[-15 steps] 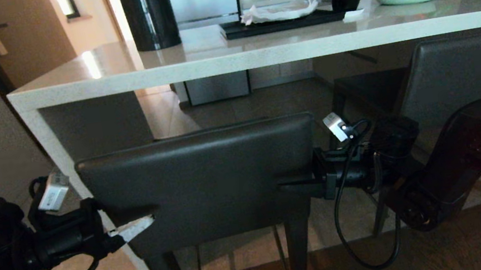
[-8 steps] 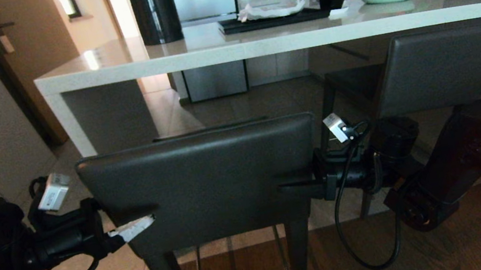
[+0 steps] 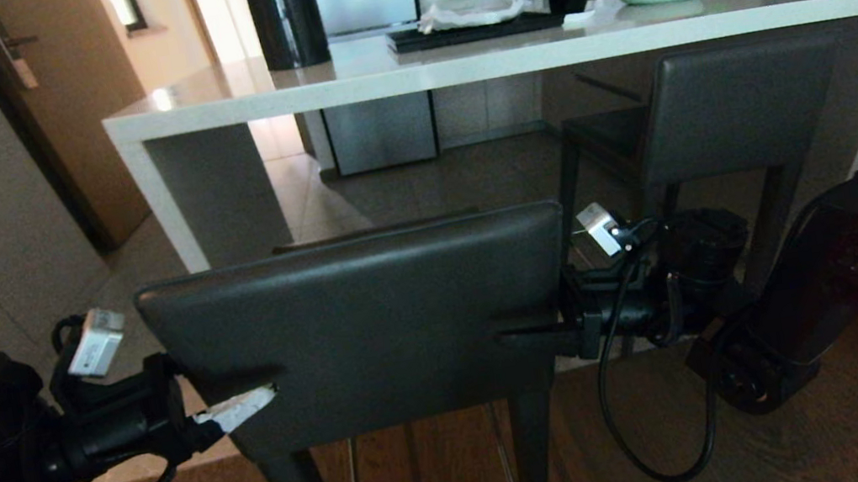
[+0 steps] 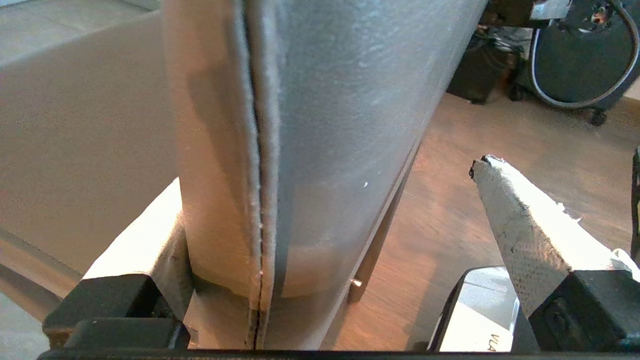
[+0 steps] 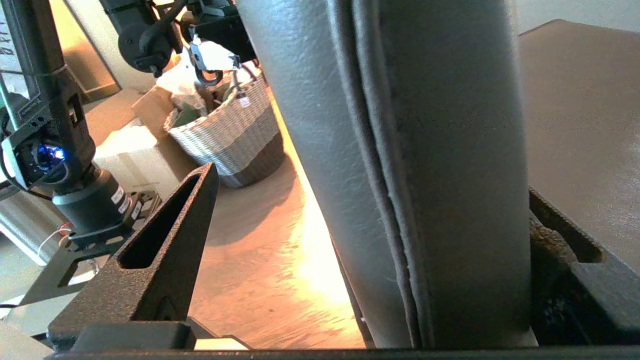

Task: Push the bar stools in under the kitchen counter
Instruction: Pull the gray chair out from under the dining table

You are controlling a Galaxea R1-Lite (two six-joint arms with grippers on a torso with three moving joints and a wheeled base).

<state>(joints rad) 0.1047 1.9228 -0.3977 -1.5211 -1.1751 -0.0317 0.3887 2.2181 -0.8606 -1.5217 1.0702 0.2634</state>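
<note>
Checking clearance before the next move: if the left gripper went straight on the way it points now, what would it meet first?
The near bar stool's backrest: its side edge already sits between the open left gripper's fingers, so almost at once the gripper's base would likely meet it.

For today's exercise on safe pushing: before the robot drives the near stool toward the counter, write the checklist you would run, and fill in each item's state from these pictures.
1. Left gripper straddles one side edge of the near dark-grey leather stool backrest, fingers open: ok.
2. Right gripper straddles the opposite edge, fingers open: ok.
3. Fingers clamped on the backrest: not ok; gaps show in both wrist views.
4. Near stool under the pale speckled stone counter: not ok, it stands short of it.
5. Second matching grey stool tucked in: ok, its seat lies beneath the slab.
6. Floor under the counter free ahead of the stool's legs: cannot tell, the backrest hides part of it.
</note>
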